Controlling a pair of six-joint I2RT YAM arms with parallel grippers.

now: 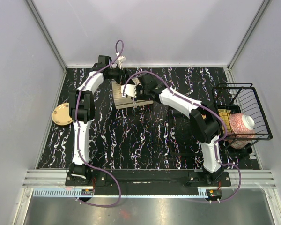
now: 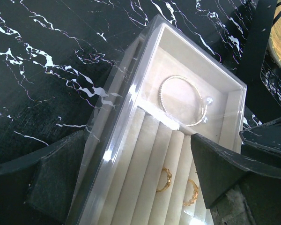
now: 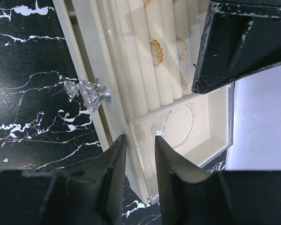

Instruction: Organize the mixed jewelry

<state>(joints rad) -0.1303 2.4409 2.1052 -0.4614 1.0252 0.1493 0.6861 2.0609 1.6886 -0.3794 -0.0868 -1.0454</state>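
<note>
Currently the gold rings (image 2: 165, 179) lie in the beige tray (image 2: 136, 168) with a thin bracelet (image 2: 182, 101) at their 3 o'clock, the left gripper (image 2: 139, 138) spread astride it and the right gripper (image 3: 136, 140) nearly closed over its wall, grip unclear, so a skewed pull could spill them.

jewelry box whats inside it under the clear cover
A thin beaded bracelet lies in the end compartment, and gold rings sit between the cream ring rolls. The rest of the rolls is hidden behind the left gripper's fingers.
</note>
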